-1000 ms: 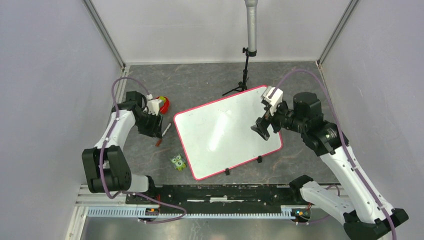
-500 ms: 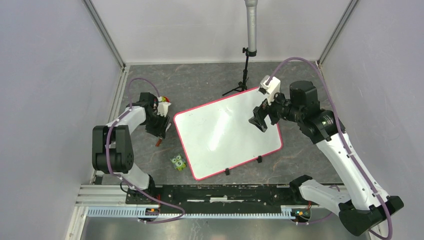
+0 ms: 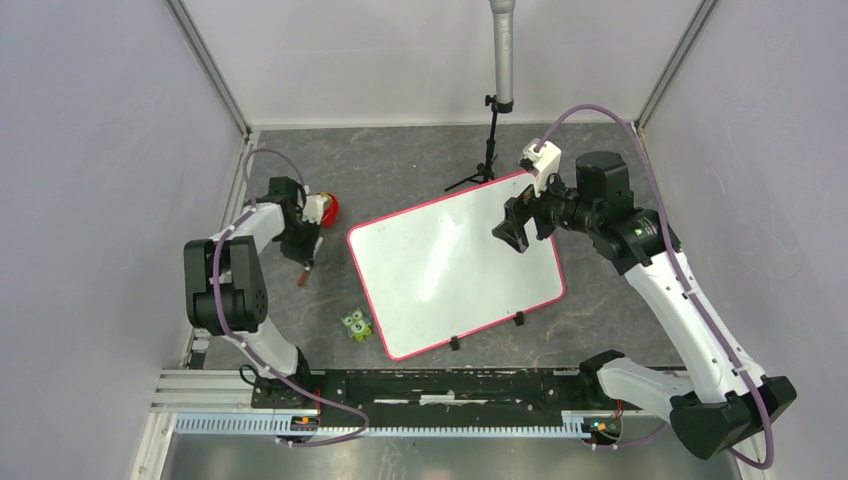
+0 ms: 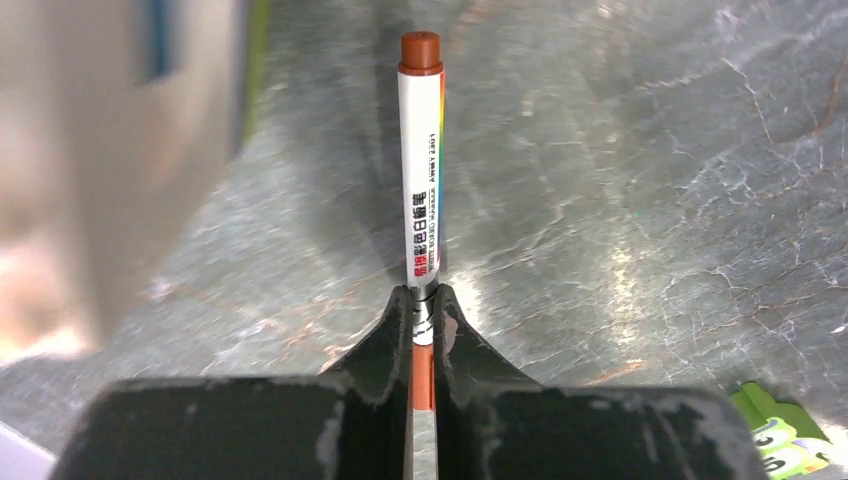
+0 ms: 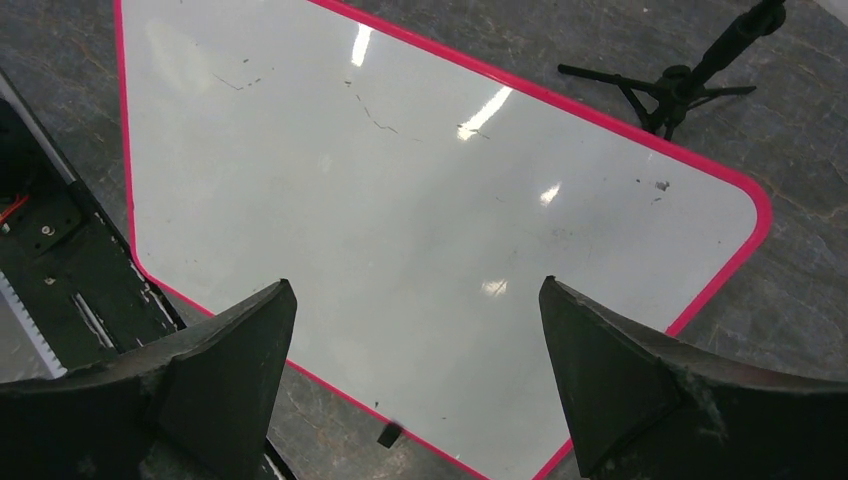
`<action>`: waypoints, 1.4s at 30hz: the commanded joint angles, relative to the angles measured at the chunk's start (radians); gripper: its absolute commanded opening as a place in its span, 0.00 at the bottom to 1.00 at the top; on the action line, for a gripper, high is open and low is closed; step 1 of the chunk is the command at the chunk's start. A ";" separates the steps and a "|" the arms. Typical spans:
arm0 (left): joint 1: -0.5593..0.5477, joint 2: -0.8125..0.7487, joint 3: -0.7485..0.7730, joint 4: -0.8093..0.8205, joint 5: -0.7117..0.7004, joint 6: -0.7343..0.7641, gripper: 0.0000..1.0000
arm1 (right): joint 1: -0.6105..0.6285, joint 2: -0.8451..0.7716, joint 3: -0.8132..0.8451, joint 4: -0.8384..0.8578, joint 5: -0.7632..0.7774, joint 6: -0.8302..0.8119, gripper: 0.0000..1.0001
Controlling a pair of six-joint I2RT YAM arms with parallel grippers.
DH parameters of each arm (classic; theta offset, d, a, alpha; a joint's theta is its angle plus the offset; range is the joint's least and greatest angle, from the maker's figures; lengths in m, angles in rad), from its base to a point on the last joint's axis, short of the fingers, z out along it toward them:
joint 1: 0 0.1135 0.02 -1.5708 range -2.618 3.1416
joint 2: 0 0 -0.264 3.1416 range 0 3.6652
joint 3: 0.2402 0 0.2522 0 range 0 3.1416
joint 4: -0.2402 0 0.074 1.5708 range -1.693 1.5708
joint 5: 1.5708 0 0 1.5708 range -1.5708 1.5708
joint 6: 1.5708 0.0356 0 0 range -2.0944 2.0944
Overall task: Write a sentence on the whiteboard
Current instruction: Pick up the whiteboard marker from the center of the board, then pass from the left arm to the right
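Observation:
The whiteboard (image 3: 455, 265) lies flat in the middle of the table, pink-framed and tilted; it also fills the right wrist view (image 5: 400, 200). No sentence shows on it, only faint smudges. Left of the board, my left gripper (image 3: 303, 262) is shut on a white marker (image 4: 421, 170) with brownish-red ends. The jaws (image 4: 424, 298) pinch it near one end, and the rest points away over the grey table. My right gripper (image 3: 510, 232) hangs open above the board's far right part, its jaws (image 5: 415, 285) wide apart with nothing between them.
A red toy (image 3: 327, 208) sits just behind the left gripper. A small green owl block (image 3: 356, 325) lies near the board's near left corner. A black tripod (image 3: 487, 165) stands behind the board. The arms' black rail (image 3: 440, 385) runs along the near edge.
My left gripper has closed on the marker and shifted left with it, away from the board. My right gripper has drifted toward the board's far edge, still open.

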 commanded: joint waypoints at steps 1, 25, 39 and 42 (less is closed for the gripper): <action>0.064 -0.069 0.127 -0.075 0.056 0.036 0.03 | -0.003 0.025 0.076 0.031 -0.056 -0.011 0.98; -0.645 -0.317 0.782 -0.616 0.199 0.292 0.02 | 0.030 0.166 0.127 0.268 -0.565 0.272 0.98; -0.883 -0.196 0.911 -0.635 0.064 0.279 0.02 | 0.097 0.195 -0.002 0.453 -0.546 0.497 0.74; -0.901 -0.184 0.923 -0.633 0.059 0.275 0.02 | 0.105 0.207 0.002 0.461 -0.533 0.512 0.68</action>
